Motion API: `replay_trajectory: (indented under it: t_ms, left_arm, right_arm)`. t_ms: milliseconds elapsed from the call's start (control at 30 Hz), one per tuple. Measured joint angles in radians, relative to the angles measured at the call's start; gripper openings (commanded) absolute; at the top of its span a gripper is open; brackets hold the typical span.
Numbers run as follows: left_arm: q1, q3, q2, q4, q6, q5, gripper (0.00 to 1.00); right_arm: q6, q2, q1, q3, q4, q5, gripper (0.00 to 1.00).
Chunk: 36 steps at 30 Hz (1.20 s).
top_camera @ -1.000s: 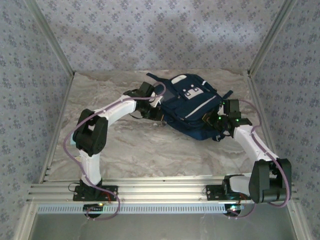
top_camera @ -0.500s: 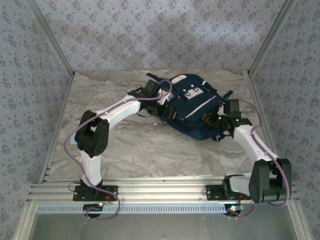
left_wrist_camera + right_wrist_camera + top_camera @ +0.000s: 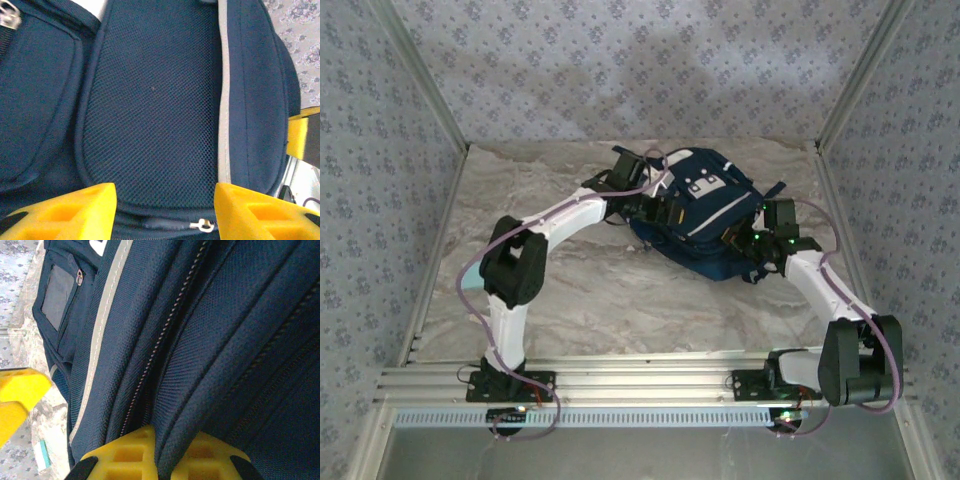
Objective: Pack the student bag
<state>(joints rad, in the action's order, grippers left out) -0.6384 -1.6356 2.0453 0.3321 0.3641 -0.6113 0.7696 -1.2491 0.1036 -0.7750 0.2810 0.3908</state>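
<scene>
Nearest, right side: clamped shut by the right gripper (image 3: 172, 452) on a fabric ridge of the student bag (image 3: 710, 225) beside a zip (image 3: 165, 330), probably anchoring it. Further in: straddled by the left gripper (image 3: 165, 200), spread wide and holding nothing, at the mesh panel (image 3: 155, 100) near a zip pull (image 3: 202, 225). Resting toward the back of the table (image 3: 570, 290).

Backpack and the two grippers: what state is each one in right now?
Backpack, lying front-up on the table, an arm at each side.
Zipper, closed along the stretch in view.
Left gripper, open, facing the mesh pocket.
Right gripper, shut, pinching a fold of the backpack.
</scene>
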Motion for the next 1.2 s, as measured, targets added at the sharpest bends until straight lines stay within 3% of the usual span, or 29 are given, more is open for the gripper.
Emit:
replay_trajectory:
  t_ms: [400, 1033, 1067, 1200]
  left_arm:
    - [-0.044, -0.004, 0.037, 0.028, -0.023, -0.009, 0.54]
    - [-0.078, 0.028, -0.017, 0.159, -0.111, 0.085, 0.54]
    - [-0.079, 0.032, -0.024, 0.163, -0.111, 0.095, 0.55]
    - [-0.076, 0.068, -0.066, 0.196, -0.097, 0.145, 0.56]
  right_arm:
    - [0.000, -0.010, 0.000, 0.000, -0.001, -0.001, 0.00]
    - [0.000, -0.013, 0.012, 0.005, 0.000, 0.017, 0.00]
    - [0.000, -0.013, 0.013, 0.006, 0.000, 0.016, 0.01]
    - [0.007, -0.013, 0.012, 0.006, -0.008, 0.008, 0.33]
